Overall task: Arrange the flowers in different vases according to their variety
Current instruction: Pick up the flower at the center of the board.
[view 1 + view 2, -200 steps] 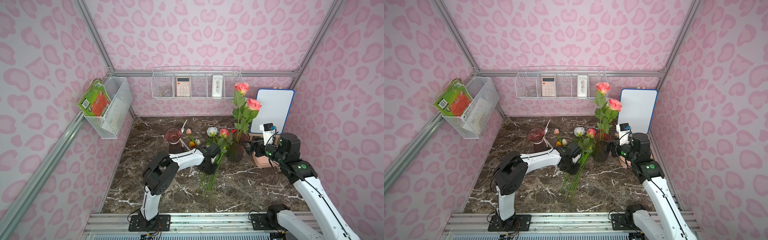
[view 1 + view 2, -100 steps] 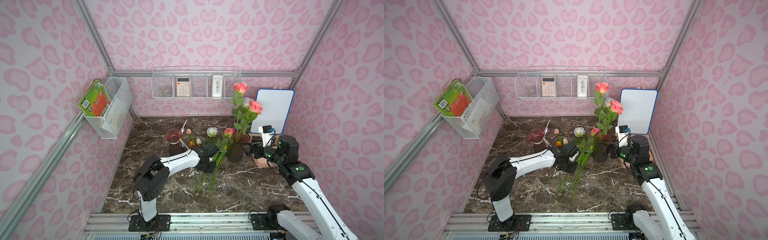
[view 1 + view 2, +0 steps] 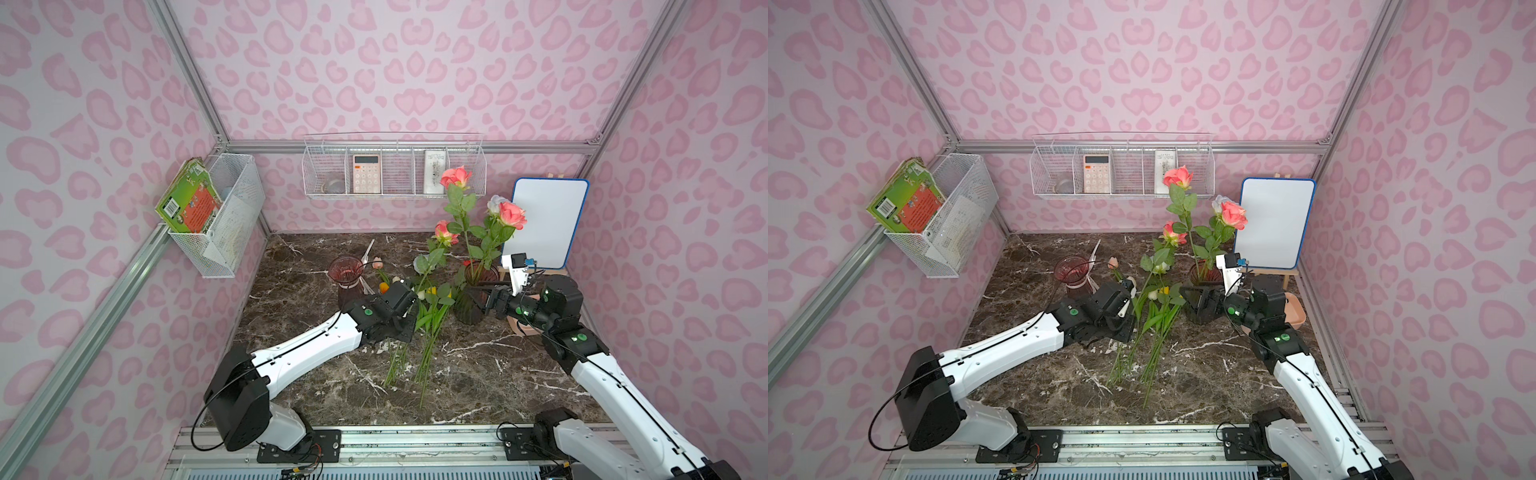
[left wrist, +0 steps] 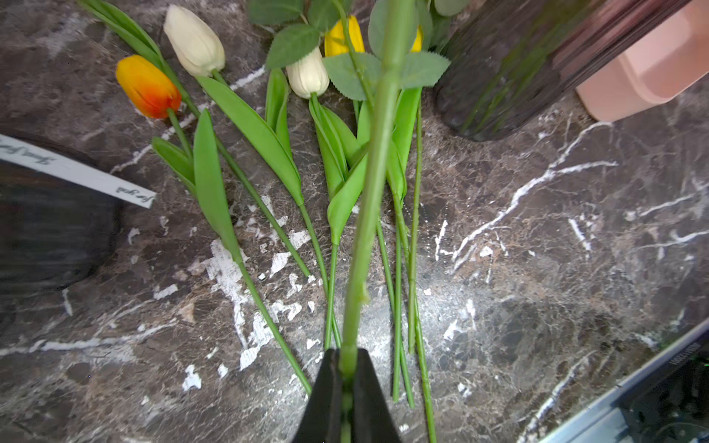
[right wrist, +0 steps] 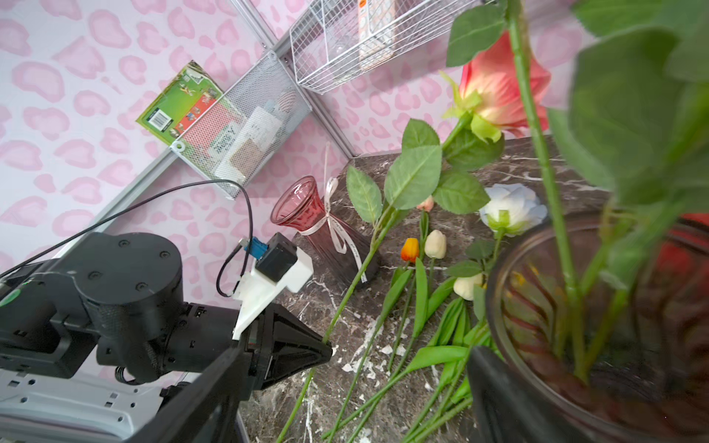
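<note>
I note left gripper (image 4: 347, 383) clamped on pink rose (image 4: 374, 172) stem, right gripper (image 5: 357, 349) fingers wide apart beside unribboned vase (image 5: 633, 345).

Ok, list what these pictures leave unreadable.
Bloom of the held rose: cut off by the left wrist view's edge.
Lettering on the ribbon: blurred, same view.
Round item in the wire shelf: too small, behind mesh, both top views.
Stem ends in the rose vase: lost in dark glass, right wrist view.

The whole surface (image 3: 498, 374) is overlooked in both top views from high above its front edge, toward the back. From the left wrist it is seen closely, downward; from the right wrist, low, toward its back-left corner. The tulips (image 4: 147, 86) are shared by both wrist views.
</note>
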You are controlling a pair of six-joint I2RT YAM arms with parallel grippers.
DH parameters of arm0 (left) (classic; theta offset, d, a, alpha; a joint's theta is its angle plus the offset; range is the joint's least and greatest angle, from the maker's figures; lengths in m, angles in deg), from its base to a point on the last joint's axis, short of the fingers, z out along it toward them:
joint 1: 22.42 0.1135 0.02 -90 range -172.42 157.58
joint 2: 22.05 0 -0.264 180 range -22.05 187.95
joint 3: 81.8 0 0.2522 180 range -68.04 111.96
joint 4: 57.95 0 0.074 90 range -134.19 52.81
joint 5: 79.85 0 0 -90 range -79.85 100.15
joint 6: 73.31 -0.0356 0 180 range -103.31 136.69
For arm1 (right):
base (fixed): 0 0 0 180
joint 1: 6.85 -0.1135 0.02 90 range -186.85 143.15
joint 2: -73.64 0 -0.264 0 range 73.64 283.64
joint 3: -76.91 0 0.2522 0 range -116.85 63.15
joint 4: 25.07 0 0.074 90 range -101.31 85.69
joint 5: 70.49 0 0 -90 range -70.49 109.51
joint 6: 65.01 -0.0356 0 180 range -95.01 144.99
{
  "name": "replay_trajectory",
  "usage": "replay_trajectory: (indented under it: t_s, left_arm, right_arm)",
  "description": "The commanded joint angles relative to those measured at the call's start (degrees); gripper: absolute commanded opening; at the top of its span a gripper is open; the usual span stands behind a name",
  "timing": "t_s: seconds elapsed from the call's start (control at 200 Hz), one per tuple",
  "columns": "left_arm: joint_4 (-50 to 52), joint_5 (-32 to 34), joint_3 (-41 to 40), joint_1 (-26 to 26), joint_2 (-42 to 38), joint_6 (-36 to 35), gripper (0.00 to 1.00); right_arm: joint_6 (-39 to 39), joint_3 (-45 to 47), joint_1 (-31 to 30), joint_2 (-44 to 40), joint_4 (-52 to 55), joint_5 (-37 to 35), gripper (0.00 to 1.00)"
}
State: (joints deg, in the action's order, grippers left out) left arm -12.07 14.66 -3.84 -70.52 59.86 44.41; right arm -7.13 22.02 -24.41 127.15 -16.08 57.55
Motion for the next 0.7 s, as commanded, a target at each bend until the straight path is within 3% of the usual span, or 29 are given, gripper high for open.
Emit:
replay_trajectory:
  t_s: [0.0,0.215,0.5,0.695]
  left_arm:
    - [-2.61,0.64,-1.39,-0.52,-4.29,2.1,0.0]
    - [-3.85,0.58,-3.69,-0.86,-11.18,4.4,0.0]
    - [-8.63,-0.27,-8.36,-1.56,-19.01,4.41,0.0]
    - [-10.84,-1.99,-10.52,-1.89,-21.93,3.22,0.0]
  right_arm:
    - [-4.41,0.11,-2.63,2.15,-10.02,1.86,0.9]
    - [-4.47,-3.34,-9.21,9.04,-14.06,0.74,0.88]
    - [1.76,-12.6,-19.33,18.88,-15.95,-3.36,0.91]
    - [-0.28,-18.42,-19.7,25.28,-18.64,-2.18,0.7]
